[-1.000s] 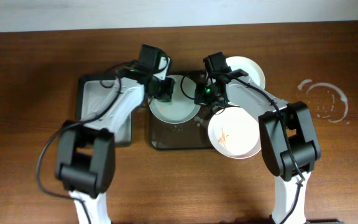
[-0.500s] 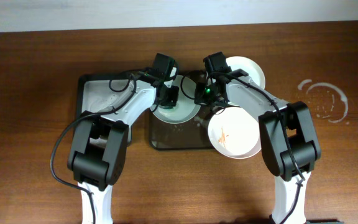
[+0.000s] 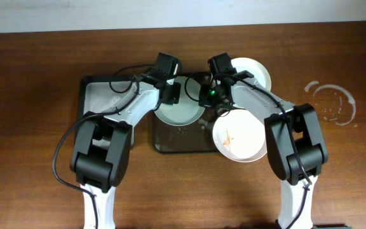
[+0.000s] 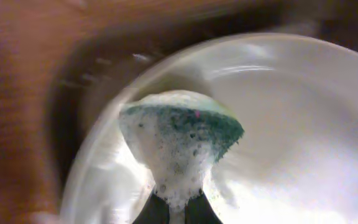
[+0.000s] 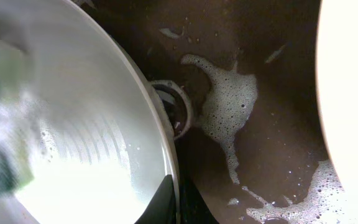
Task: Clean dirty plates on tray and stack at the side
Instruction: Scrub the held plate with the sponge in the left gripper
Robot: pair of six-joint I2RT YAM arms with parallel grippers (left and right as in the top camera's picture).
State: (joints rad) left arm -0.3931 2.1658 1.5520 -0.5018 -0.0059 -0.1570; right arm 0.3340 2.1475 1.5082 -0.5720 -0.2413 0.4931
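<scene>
Left wrist: the left gripper [image 4: 174,210] is clamped on a foamy green sponge [image 4: 179,130], pressed into the white plate [image 4: 291,124] ahead of it. The right gripper [image 5: 178,199] pinches that plate's rim above the tray [image 5: 229,37], which holds foam [image 5: 229,106]. A smeared plate [image 3: 237,137] lies just beside this gripper.

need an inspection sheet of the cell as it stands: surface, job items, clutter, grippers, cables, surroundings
Surface: wooden table; white ring stains at right.
Job's things: dark tray mid-table, foam on its floor; wet plate over it, under the sponge; smeared plate with orange marks at the tray's right edge; third plate behind it, no smears visible.
Clutter: dark tub left of the tray.
Grippers: left gripper shut on foamy green sponge, pressed to the wet plate; right gripper shut on that plate's rim.
Cables: black cable looping along the left arm.
Surroundings: pale wall along the far edge; otherwise nothing seen.
</scene>
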